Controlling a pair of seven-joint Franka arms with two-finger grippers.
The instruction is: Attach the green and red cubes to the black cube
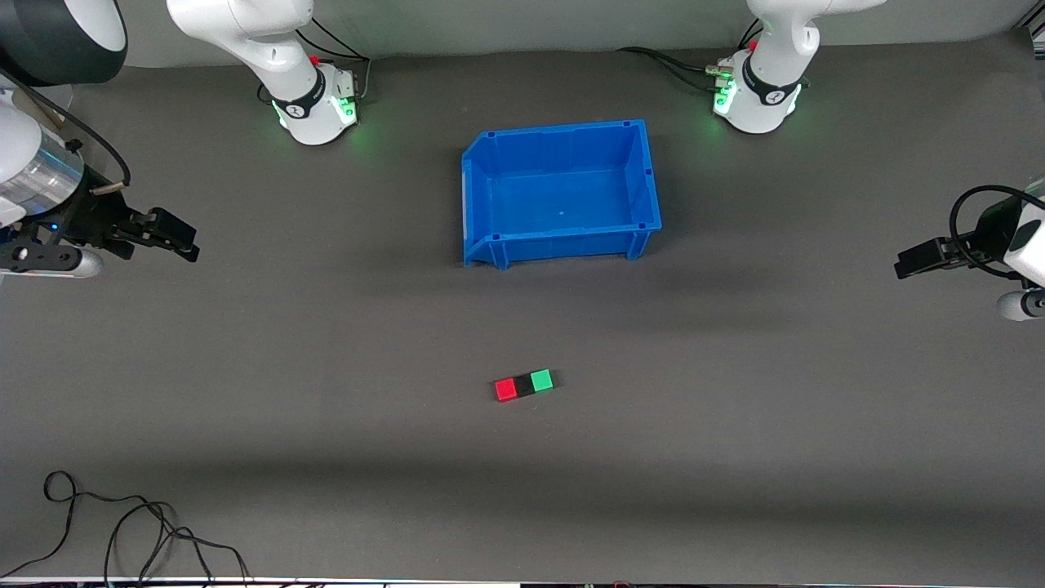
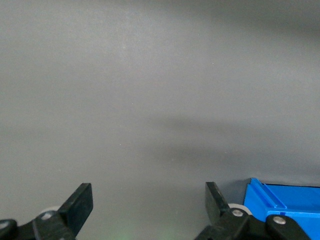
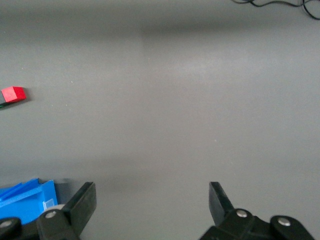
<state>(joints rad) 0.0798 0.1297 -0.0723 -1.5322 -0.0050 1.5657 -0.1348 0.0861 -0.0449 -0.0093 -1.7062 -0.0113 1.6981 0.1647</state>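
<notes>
Joined in one short, slightly tilted row on the grey mat (image 1: 326, 392): red cube (image 1: 505, 389) toward the right arm's end, black cube (image 1: 524, 385) in the middle, green cube (image 1: 541, 380) toward the left arm's end, each touching its neighbour. Small, square-edged, plain-coloured, the black one matte and scarcely darker than the mat. Nearer to the front camera than the blue bin (image 1: 637, 175), well apart from it. Bin of smooth moulded plastic, rectangular and open-topped, with ribbed corners and one sloped, cut-down wall. Mat flat, dull, finely textured. Both arms waiting at the ends of the table. Left gripper (image 1: 904, 265) high over bare mat at the left arm's end, fingers spread wide, holding nothing. Right gripper (image 1: 186, 242) over bare mat at the right arm's end, likewise parted wide and holding nothing. Loose black cable (image 1: 122, 523) coiled on the mat near the front edge at the right arm's end. Seen from the left wrist: two black fingertips (image 2: 80, 201) and one bin corner (image 2: 280, 197), no cubes. Seen from the right wrist: the red cube (image 3: 13, 93) at the frame edge with a sliver of black beside it, a bin corner (image 3: 27, 202), spread fingertips (image 3: 85, 200), and a piece of cable (image 3: 280, 5) at the edge.
</notes>
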